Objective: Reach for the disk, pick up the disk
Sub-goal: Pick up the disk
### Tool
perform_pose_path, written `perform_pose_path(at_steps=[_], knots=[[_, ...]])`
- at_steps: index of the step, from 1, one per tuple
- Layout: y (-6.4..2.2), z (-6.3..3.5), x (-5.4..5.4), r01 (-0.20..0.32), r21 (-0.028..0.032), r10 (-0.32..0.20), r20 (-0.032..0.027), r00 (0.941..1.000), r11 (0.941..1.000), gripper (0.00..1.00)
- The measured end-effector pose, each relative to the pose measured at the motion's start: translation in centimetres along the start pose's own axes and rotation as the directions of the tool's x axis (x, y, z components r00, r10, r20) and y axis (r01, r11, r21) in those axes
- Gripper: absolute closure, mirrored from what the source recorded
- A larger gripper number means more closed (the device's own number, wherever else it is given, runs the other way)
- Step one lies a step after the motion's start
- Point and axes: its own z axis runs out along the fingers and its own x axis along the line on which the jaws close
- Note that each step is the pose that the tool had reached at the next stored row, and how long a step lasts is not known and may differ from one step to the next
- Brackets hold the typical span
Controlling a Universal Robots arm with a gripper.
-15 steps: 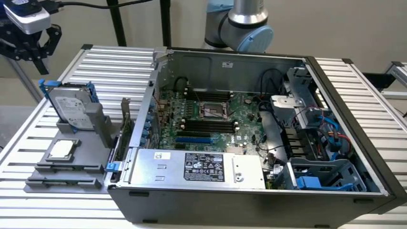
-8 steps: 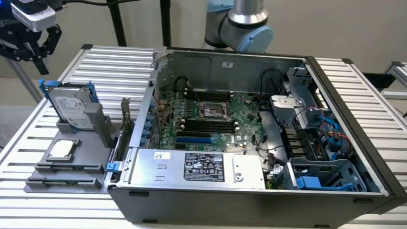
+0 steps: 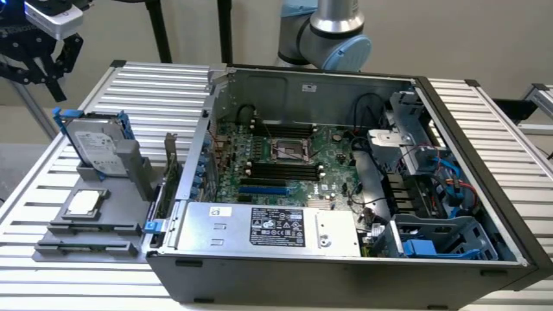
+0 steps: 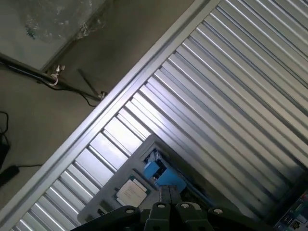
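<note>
Just off the case's (image 3: 346, 280) open side, on the exterior view's left, a grey holder (image 3: 103, 228) sits on the slatted table (image 3: 147, 84). That's where the disk (image 3: 95, 148) is: upright in a slot, blue rails on both edges, label face toward the exterior camera. A small square chip (image 3: 84, 202) lies flat in a recess of the same holder. The case itself holds the motherboard (image 3: 285, 165), a power supply (image 3: 259, 227), a blue cage (image 3: 436, 241) in one corner and a tangle of cables.

The gripper (image 3: 54, 78) hangs above the table, farther out from the case than the disk and higher up, touching nothing. The frame edge cuts it off there. From the wrist view the gripper (image 4: 168, 190) has its fingers pressed together with nothing between them.

Hard to make out: the disk's foot is sunk in the slot, and the label print is too small to read. The arm (image 3: 333, 32) behind the case is cut off at the top.

From the wrist camera the disk (image 4: 156, 169) is edge-on, mostly blue rail, partly behind the fingers, with the chip (image 4: 131, 192) beside it in the holder (image 4: 108, 199). Past the table (image 4: 231, 86) edge there's floor (image 4: 43, 125) and some cables, well away from the case.
</note>
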Motion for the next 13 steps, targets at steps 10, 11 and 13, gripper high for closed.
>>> perform_pose_path(at_steps=[10, 11, 13], knots=[[-0.03, 0.0, -0.04, 0.16, -0.0007, -0.16, -0.0058, 0.9872, 0.9872, 0.89], [-0.04, 0.0, -0.05, 0.173, -0.0008, -0.173, -0.0062, 0.9848, 0.9849, 0.89], [-0.08, -0.01, -0.09, 0.198, -0.0011, -0.198, -0.0072, 0.9801, 0.9801, 0.89]])
